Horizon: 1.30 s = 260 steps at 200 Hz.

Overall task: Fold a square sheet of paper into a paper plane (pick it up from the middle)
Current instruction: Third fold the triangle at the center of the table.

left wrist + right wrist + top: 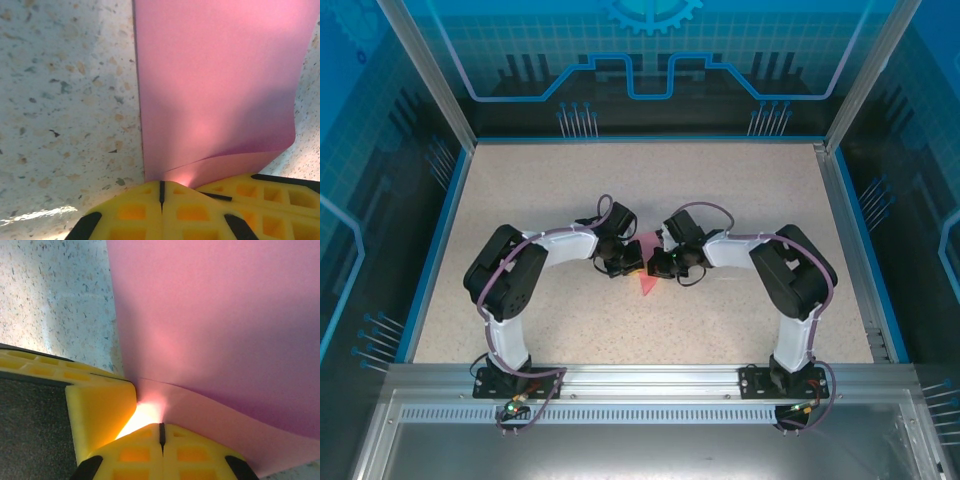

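1. While both arms reach in from the near edge, my left end effector (pixel 161 192) and right end effector (pixel 161 435) meet tip to tip at mid-counter. Each has its fingers pressed together, pinching the square sheet of paper (pixel 215 85) as far as I can judge.
2. Ahead of the tips the paper spreads out, one layer curling over another. From above, a pink point pokes toward the bases, so its long axis runs near-to-far, equally close to both arms.
3. Beyond, the counter (pixel 720 190) offers open room to the far rim and both flanks.
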Available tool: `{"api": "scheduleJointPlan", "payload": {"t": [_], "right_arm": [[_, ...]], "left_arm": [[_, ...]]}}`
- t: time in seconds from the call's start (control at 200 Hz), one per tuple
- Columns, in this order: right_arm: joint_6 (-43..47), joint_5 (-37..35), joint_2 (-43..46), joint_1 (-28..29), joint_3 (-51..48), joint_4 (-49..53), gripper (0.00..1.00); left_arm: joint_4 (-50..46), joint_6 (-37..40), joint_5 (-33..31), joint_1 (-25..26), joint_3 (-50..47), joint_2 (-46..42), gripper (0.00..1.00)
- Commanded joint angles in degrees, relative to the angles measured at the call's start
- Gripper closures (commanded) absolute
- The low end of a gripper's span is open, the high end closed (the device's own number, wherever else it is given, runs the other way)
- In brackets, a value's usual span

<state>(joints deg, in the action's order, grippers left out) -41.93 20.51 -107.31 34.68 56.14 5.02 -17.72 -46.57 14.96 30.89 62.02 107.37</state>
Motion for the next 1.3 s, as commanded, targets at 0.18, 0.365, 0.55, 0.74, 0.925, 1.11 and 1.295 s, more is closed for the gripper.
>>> {"api": "scheduleJointPlan", "payload": {"t": [0.18, 0.365, 0.55, 0.74, 0.925, 1.11, 1.295], "right_arm": [[-0.2, 5.8, 7.3, -0.7, -7.0, -5.1, 0.95], [-1.7, 6.7, 9.1, 1.1, -9.0, -6.9, 0.94], [-3.6, 6.8, 6.9, 3.1, -9.8, -8.8, 0.94], [-3.5, 6.8, 5.0, 3.8, -9.6, -8.1, 0.94], [-2.3, 6.0, 4.1, 3.9, -10.3, -6.0, 0.94], [-0.7, 6.0, 3.0, 4.1, -10.5, -4.7, 0.94], [1.1, 4.3, 5.3, 4.6, -9.3, -2.1, 0.94]], "left_arm": [[-2.8, 0.3, -2.2, 0.2, -4.8, 2.2, 1.00], [-2.2, 0.1, -2.4, 0.5, -5.9, 2.4, 1.00], [-2.2, 0.0, -2.3, 0.7, -5.9, 2.4, 1.00], [-2.3, -0.2, -2.6, 0.8, -6.1, 2.4, 1.00], [-2.5, -0.3, -2.9, 0.8, -5.9, 2.4, 1.00], [-2.7, -0.3, -3.1, 0.8, -5.9, 2.2, 1.00], [-2.8, -0.3, -3.3, 0.8, -6.0, 2.1, 1.00]]}}
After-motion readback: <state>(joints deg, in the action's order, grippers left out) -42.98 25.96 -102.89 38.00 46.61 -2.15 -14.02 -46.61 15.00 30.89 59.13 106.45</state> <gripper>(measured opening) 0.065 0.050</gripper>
